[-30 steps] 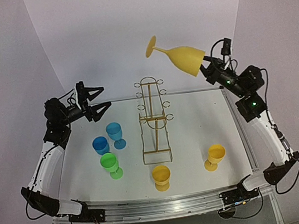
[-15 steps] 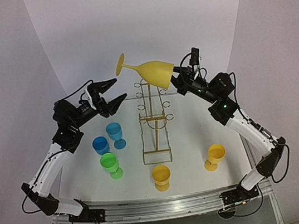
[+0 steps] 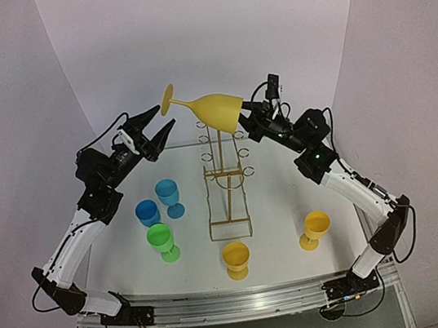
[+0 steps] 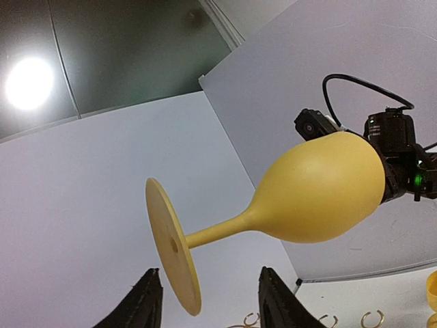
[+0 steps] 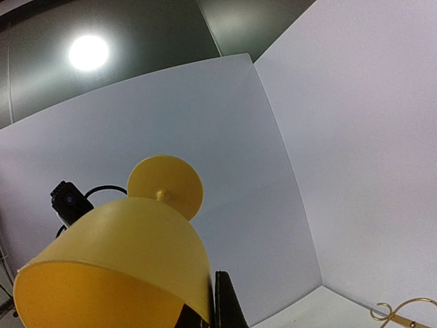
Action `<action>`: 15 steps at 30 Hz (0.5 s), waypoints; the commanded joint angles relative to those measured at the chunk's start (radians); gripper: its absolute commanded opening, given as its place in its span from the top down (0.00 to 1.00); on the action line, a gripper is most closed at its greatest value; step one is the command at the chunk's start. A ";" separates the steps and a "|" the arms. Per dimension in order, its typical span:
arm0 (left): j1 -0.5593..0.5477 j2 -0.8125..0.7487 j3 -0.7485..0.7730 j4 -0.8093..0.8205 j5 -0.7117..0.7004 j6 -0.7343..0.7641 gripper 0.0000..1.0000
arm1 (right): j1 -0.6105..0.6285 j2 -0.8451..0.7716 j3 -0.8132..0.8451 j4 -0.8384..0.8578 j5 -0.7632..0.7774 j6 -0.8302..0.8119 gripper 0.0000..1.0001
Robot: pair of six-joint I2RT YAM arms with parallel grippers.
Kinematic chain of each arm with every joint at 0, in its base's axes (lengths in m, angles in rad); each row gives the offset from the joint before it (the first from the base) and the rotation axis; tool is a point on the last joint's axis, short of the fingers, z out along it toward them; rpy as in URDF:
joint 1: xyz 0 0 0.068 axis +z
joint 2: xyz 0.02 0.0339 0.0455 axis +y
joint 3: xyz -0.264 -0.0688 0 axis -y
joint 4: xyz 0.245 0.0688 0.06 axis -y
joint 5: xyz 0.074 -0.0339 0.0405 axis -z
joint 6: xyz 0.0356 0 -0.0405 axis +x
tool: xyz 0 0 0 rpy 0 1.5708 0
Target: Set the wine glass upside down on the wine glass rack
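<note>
Yellow wine glass (image 3: 218, 111), likely light and slick: right jaws pinch its rim; close your spread left jaws on its foot.

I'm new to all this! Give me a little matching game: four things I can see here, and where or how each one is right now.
1. big yellow wine glass
2. gold rack
3. green cup
4. left gripper

A. upright on the table, left side
B. sideways in the air
C. open, by the glass's foot
D. upright mid-table

Pairs: 1-B, 2-D, 3-A, 4-C.
</note>
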 commanded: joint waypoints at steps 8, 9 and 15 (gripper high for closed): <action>-0.004 0.022 0.066 0.031 -0.089 0.044 0.97 | 0.012 0.021 0.020 0.052 -0.018 0.042 1.00; -0.004 0.023 0.067 0.030 -0.095 0.047 1.00 | 0.013 0.024 0.019 0.052 -0.023 0.045 1.00; -0.004 0.011 0.048 0.015 -0.086 0.123 1.00 | 0.013 -0.008 -0.068 0.049 -0.011 0.019 1.00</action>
